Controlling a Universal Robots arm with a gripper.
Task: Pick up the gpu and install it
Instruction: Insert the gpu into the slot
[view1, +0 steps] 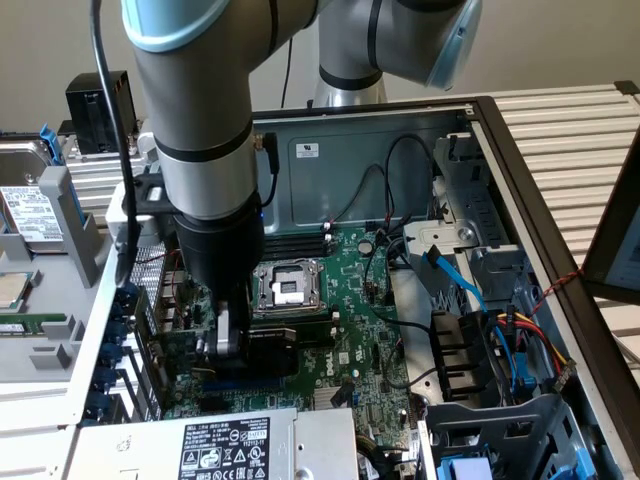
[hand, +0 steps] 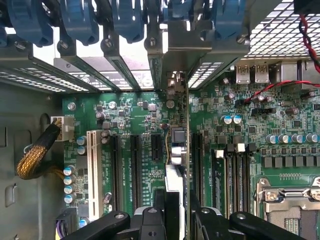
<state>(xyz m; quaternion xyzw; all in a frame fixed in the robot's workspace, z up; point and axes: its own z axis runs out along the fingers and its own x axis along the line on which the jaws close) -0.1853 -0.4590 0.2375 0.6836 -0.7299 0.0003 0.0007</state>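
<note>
Case (view1: 340, 150) is matt grey metal; clips (hand: 80, 20) smooth blue plastic; gpu (view1: 268, 352) shroud matt black.

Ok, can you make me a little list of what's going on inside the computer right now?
place: open computer case with a green motherboard inside
tool: closed on the gpu
gpu: held on edge over the motherboard, lined up between its long black slots
pushed all the way in: cannot tell
close by: processor socket, on the exterior view's right of the tool
</note>
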